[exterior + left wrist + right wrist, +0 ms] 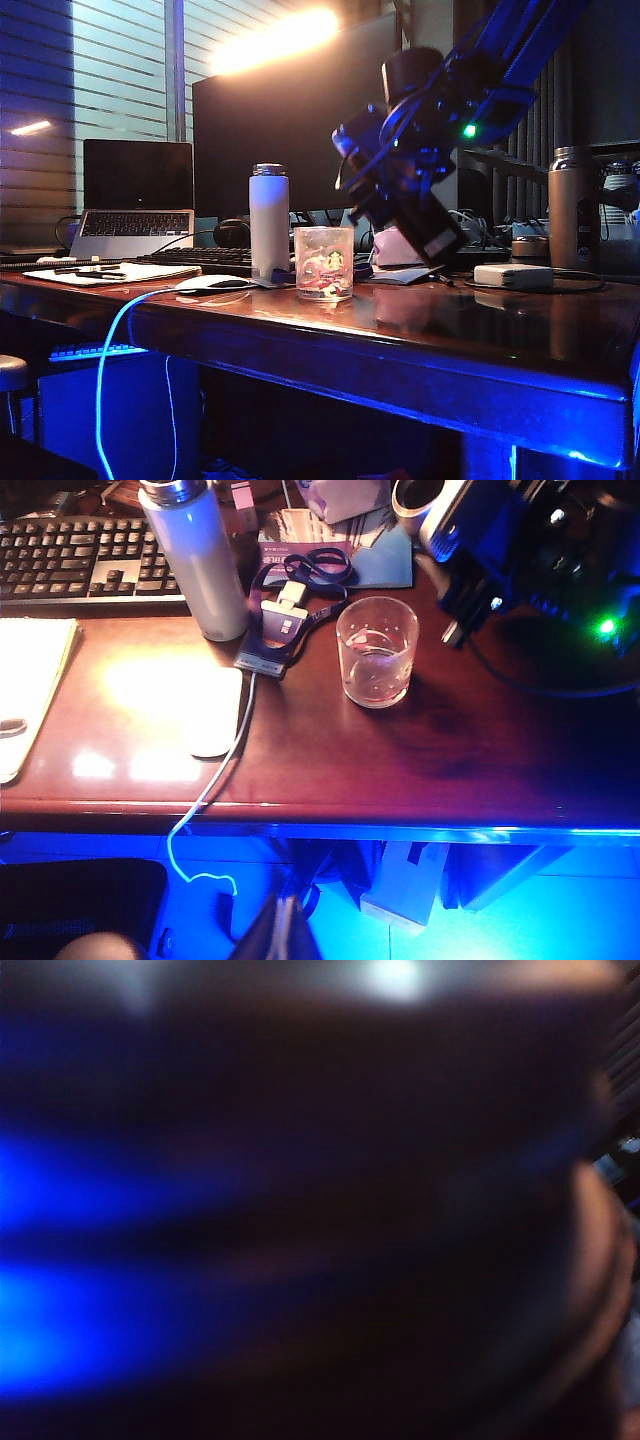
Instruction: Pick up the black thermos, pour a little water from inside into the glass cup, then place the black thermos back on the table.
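My right gripper (397, 172) holds the black thermos (428, 228) tilted in the air above the table (420, 330), just right of the glass cup (323, 262). In the left wrist view the black thermos (428, 512) has its silver-rimmed mouth behind the glass cup (377, 652). I see no water stream. The right wrist view shows only a blurred dark surface close up, and its fingers are hidden. My left gripper (285, 932) hangs shut in front of the table edge (300, 818), over the blue-lit floor, holding nothing.
A white bottle (269, 220) (195, 565) stands left of the cup, beside a white mouse (212, 710) and a lanyard with a card (280, 620). A keyboard (80, 560), laptop (135, 205) and monitor (290, 120) lie behind. A bronze bottle (570, 205) and white adapter (512, 275) sit right.
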You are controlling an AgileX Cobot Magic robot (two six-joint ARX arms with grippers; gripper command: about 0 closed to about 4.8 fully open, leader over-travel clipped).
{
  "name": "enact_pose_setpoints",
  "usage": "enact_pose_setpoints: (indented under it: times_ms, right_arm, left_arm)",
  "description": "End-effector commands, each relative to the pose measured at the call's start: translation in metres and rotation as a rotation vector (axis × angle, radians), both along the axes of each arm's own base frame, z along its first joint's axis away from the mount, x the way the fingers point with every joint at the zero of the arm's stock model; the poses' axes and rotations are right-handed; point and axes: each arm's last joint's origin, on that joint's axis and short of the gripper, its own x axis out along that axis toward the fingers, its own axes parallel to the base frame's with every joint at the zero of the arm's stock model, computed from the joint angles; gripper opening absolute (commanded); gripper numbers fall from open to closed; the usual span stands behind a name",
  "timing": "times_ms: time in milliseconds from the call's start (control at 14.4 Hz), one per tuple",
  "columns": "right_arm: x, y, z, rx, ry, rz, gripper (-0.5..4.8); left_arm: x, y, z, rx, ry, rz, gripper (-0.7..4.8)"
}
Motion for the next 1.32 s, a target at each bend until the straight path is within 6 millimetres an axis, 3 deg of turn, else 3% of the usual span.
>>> enact_pose_setpoints:
  times_ms: [70,348,695,904,1112,1321]
  right_arm:
    - [-0.003,-0.002,0.036,0.066,-0.143,-0.005,0.25]
    - [-0.012,-0.006,0.061,0.123,-0.173,-0.005,0.25]
    - [-0.009,-0.018,0.061,0.213,-0.119,0.004,0.25]
    - [-0.004,-0.045,0.064,0.357,-0.108,0.056,0.25]
    - [-0.020,-0.068,0.047,0.393,-0.155,0.089,0.25]
    - [-0.044,-0.074,0.030,0.426,-0.143,0.158,0.25]
  left_arm:
    - [-0.001,0.000,0.003,-0.006,-0.016,-0.003,0.22]
    - [-0.001,0.000,0.003,-0.006,-0.016,-0.003,0.22]
    - [-0.001,0.000,0.003,-0.006,-0.015,-0.003,0.22]
    - [-0.001,0.000,0.003,-0.006,-0.016,-0.003,0.22]
    - [-0.001,0.000,0.003,-0.006,-0.014,-0.003,0.22]
    - [-0.001,0.000,0.003,-0.006,-0.015,-0.003,0.22]
